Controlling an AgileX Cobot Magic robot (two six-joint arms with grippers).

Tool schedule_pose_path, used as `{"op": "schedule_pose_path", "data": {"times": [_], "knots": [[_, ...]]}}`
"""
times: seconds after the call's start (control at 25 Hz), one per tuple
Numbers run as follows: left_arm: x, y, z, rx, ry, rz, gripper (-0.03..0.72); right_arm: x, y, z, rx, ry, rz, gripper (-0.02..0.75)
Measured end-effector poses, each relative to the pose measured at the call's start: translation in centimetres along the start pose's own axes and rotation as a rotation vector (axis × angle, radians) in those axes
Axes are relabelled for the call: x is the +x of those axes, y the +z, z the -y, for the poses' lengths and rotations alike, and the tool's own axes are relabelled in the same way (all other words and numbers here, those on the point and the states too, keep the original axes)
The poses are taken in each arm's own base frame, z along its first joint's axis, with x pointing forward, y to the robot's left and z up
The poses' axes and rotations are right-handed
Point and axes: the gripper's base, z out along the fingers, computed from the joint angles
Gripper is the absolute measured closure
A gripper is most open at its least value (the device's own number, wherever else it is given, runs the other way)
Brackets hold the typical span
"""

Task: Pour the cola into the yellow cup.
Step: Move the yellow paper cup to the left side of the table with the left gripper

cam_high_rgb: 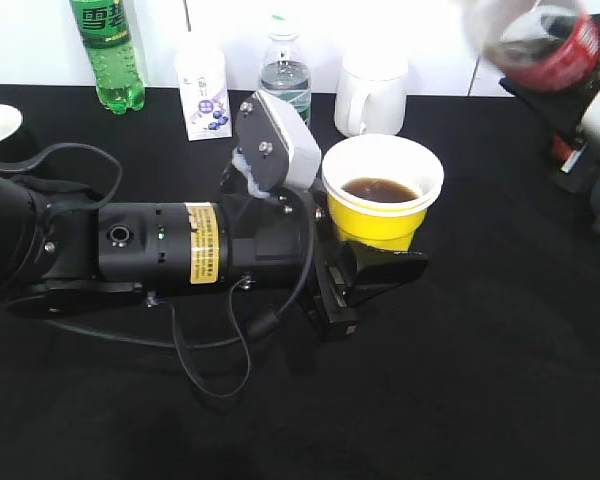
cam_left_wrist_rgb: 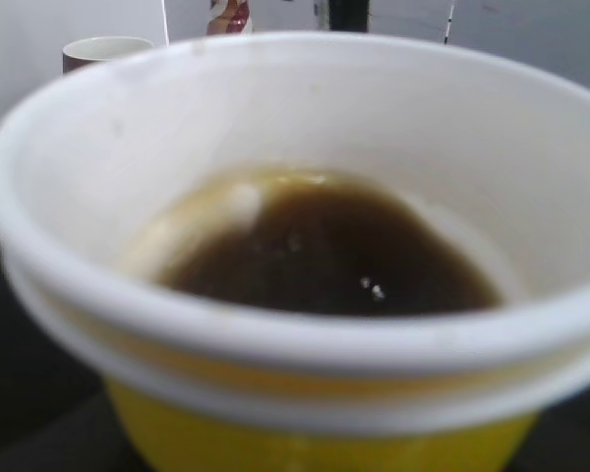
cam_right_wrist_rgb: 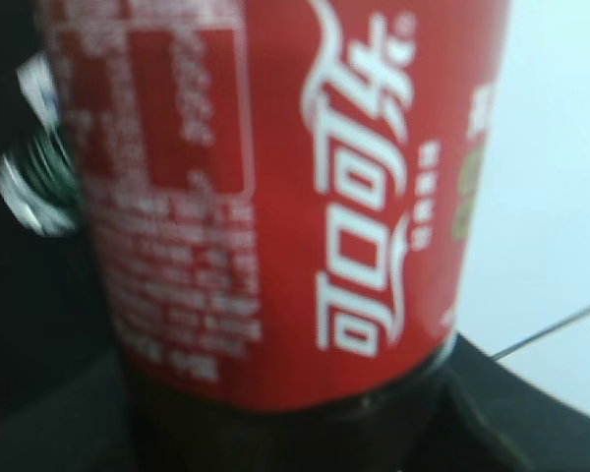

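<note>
We hold the small yellow plastic cup [cam_high_rgb: 383, 196], partly filled, in our left gripper [cam_high_rgb: 372, 262], while up and to its right our right gripper [cam_high_rgb: 585, 110] clasps the tilted red-labelled cola bottle [cam_high_rgb: 552, 42].
</note>
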Motion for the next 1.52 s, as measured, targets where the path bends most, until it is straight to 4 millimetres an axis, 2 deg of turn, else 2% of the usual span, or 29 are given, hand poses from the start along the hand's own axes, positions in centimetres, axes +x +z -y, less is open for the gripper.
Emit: {"op": "schedule_pose_path", "data": {"times": [0.24,0.36,0.52,0.84,1.08,1.24,1.52], "knots": [[0.0,0.0,0.0,-0.002,-0.002,0.000,0.251,0.0,0.0,0.0,-0.001,0.665,0.000,0.332],[0.0,-0.1,-0.2,-0.007,-0.004,0.001,0.251,0.0,0.0,0.0,-0.001,0.834,0.000,0.332],[0.2,-1.2,-2.6,-0.088,-0.028,0.005,0.251,0.0,0.0,0.0,-0.001,0.865,0.000,0.332],[1.2,-5.6,-9.1,-0.311,-0.084,-0.008,0.251,-0.1,0.0,0.0,-0.002,0.867,0.008,0.332],[4.3,-10.5,-11.7,-0.523,-0.188,0.011,0.251,-0.1,0.0,0.0,0.002,0.871,0.008,0.332],[5.3,-11.0,-12.7,-0.632,-0.155,0.034,0.251,0.0,0.0,0.1,0.011,0.878,0.009,0.332],[9.8,-10.0,-13.9,-0.714,-0.150,0.057,0.251,0.0,0.0,0.1,0.014,0.880,0.008,0.332]]}}
